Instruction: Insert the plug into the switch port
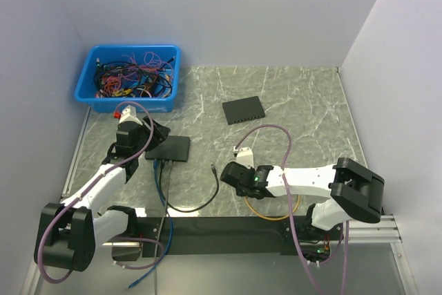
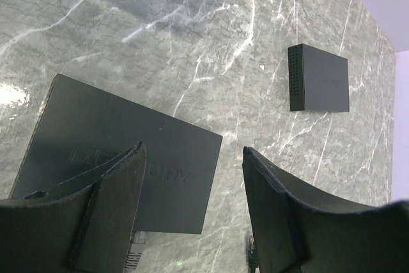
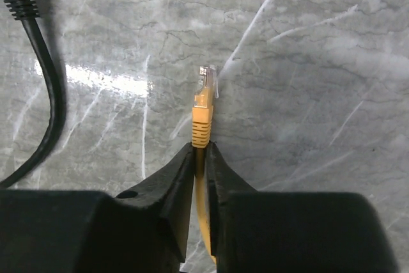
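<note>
Left wrist view, entry one: I am logging the switch lying flat on the counter. The left claw is hanging over it, fingers apart and gripping nothing.
Risk, as I am judging it: with nothing bracing it, the switch may be sliding away once a plug pushes at a port. A blue cable is already occupying one spot on its near edge.

Entry two, right wrist view: the right claw is clamping together on the tail of the plug, where the yellow boot meets its cord. The plug is sticking out ahead of the fingertips, just above the counter.
Risk: the hold is narrow and far back, so the plug may be pivoting or slipping under insertion force. A loose black cable is lying near on the left and could be snagging the approach. I cannot tell whether the clip is facing correctly.

Entry three, poses, top view:
- Left arm: reaching forward along the left side, wrist tipping down over the switch.
- Right arm: folding across the near counter, forearm stretching leftward. It is closing on the plug low at the counter, and the plug is pointing toward the back, well apart from the switch.
</note>
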